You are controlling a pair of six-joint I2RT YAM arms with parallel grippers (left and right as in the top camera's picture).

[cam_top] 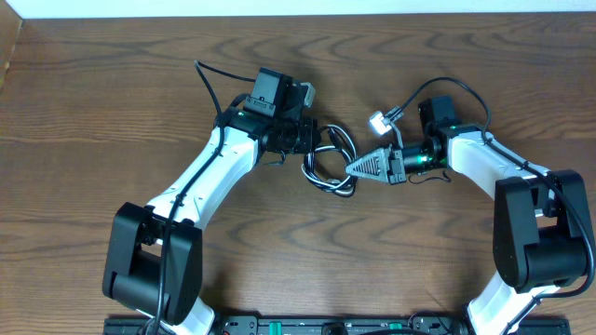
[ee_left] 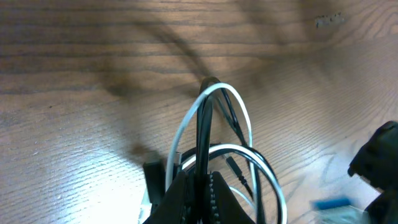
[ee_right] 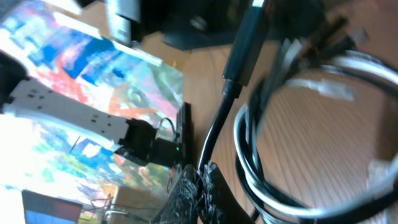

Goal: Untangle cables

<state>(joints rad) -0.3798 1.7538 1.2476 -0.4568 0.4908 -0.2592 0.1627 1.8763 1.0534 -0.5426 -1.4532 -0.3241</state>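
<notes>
The white cable (cam_top: 317, 156) and the black cable (cam_top: 346, 144) hang coiled together in a small bundle above the table's middle, between my two grippers. My left gripper (cam_top: 312, 138) is at the bundle's upper left, shut on the black cable (ee_left: 204, 130), which runs up between its fingers, with the white cable (ee_left: 236, 102) looping beside it. My right gripper (cam_top: 352, 167) is at the bundle's right, shut on the black cable (ee_right: 214, 134), next to a black-and-white loop (ee_right: 292, 199).
The brown wooden table (cam_top: 112, 112) spreads around the arms. A white plug end (cam_top: 378, 121) hangs near the right arm. The left arm's black wire (cam_top: 209, 84) arcs over the table at the upper left.
</notes>
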